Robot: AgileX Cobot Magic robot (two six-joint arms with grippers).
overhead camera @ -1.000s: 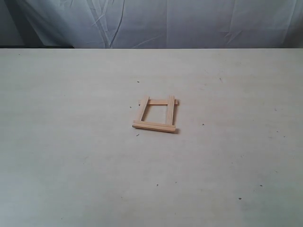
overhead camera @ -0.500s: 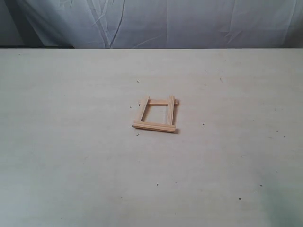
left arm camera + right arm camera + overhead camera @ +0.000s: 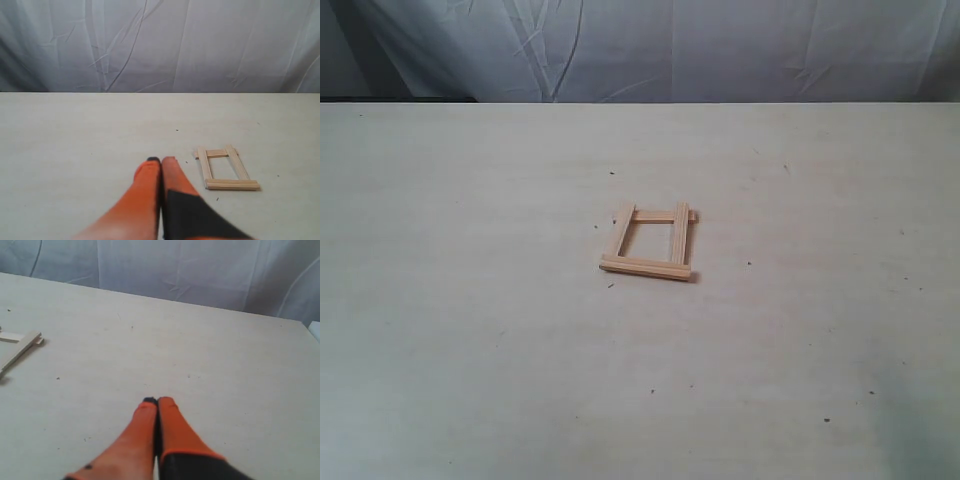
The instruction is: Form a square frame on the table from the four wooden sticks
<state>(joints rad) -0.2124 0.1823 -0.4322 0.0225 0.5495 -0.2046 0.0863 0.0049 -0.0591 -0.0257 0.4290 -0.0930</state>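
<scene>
Orange fingers (image 3: 148,182) of the left jaws were pressed tip to tip and held nothing. The right jaws matched them, with orange fingers (image 3: 145,427) closed on empty air and dark casing behind. Both hung well above the bare surface (image 3: 470,330), a pale cream matte top with faint grain and tiny dark specks. The square frame (image 3: 680,238) lay well apart from the left jaws and from the right jaws. It sat about midway between the left and right edges of the surface, clear of every edge and corner. The four wooden sticks (image 3: 618,233) were flat, light tan strips of much the same length. Two formed the sides, the near stick (image 3: 646,267) lay across their near ends, and the far stick (image 3: 655,216) crossed at the other end. Its tip jutted past the side strip toward the right edge. The left side strip leaned slightly, so the outline was not quite true. I judged the frame essentially built, with at most some squaring left. Such thin, light wood would probably skate on the smooth top. A good correction would therefore be a slow, low push with closed tips against the outer face of the leaning strip, close to its end, stopping before the neighbouring sticks shifted. Grey creased cloth (image 3: 720,50) hung beyond the far edge.
</scene>
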